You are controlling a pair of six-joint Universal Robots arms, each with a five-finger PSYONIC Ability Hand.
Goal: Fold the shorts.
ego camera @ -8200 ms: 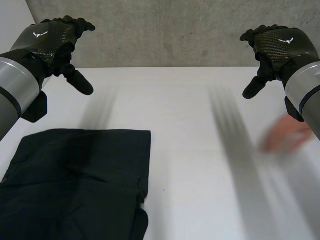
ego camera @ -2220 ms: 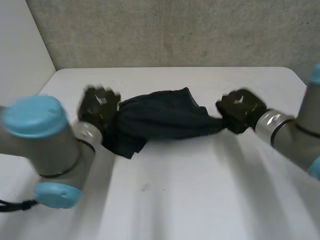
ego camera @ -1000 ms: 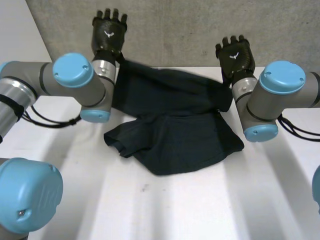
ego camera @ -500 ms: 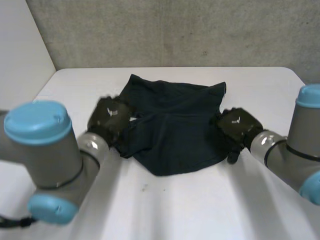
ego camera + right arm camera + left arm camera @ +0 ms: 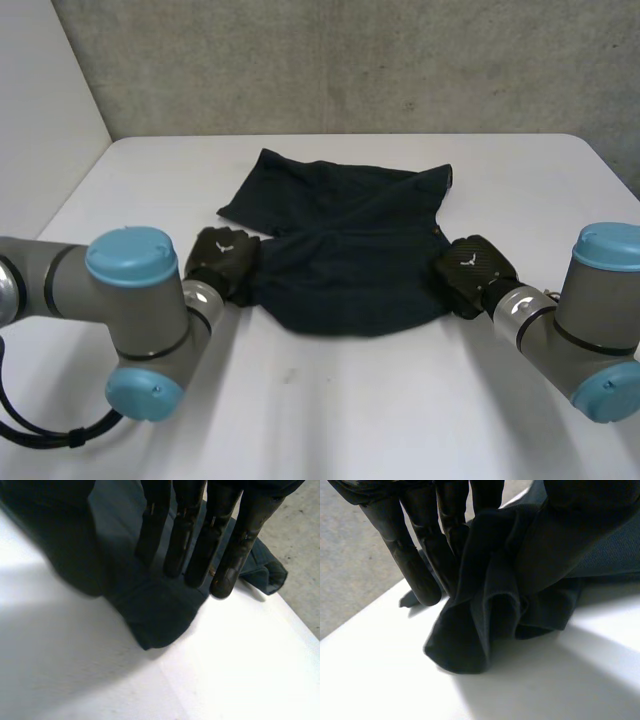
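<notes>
— White table, grey wall behind: the shorts are spread across the middle. One near corner is pinched between thumb and straight fingers by the left hand, the other by the right hand.
— Should one bunched pinch slip, a skewed fold could be left. No container is involved.
</notes>
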